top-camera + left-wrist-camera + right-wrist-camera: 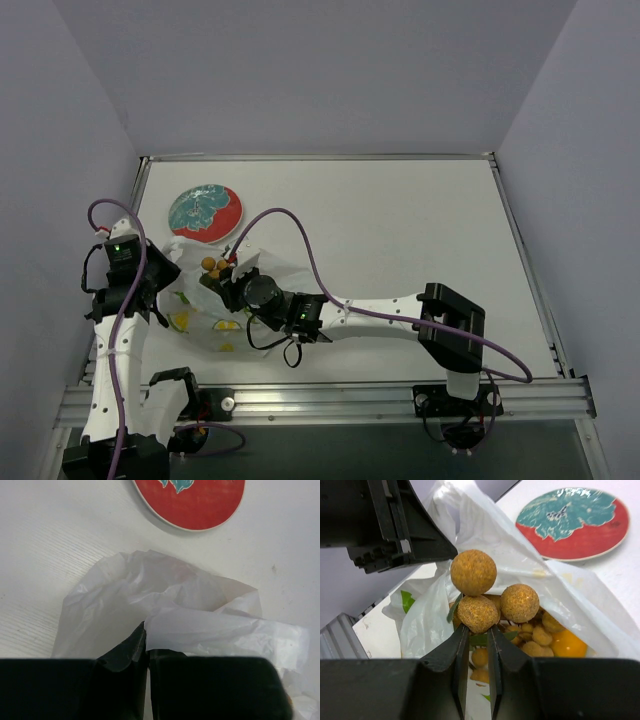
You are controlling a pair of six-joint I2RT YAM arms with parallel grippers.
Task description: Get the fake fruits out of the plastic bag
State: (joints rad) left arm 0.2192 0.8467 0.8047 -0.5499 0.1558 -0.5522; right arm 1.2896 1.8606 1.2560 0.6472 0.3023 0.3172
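The translucent white plastic bag point(205, 310) lies at the table's left front. My left gripper point(146, 645) is shut on a fold of the bag point(165, 605) at its left edge. My right gripper point(479, 635) is shut on the bunch of orange-yellow berries point(480, 597) with green leaves, held at the bag's mouth; the berries show in the top view point(214, 266). An orange-yellow mango-like piece point(570, 642) lies inside the bag. Yellow slices point(226, 326) and a green leaf are printed on the plastic.
A red-and-teal round plate point(206, 212) lies on the table just behind the bag; it also shows in the left wrist view point(192, 502) and the right wrist view point(572, 522). The left arm's gripper body point(390, 525) hangs close over the bag.
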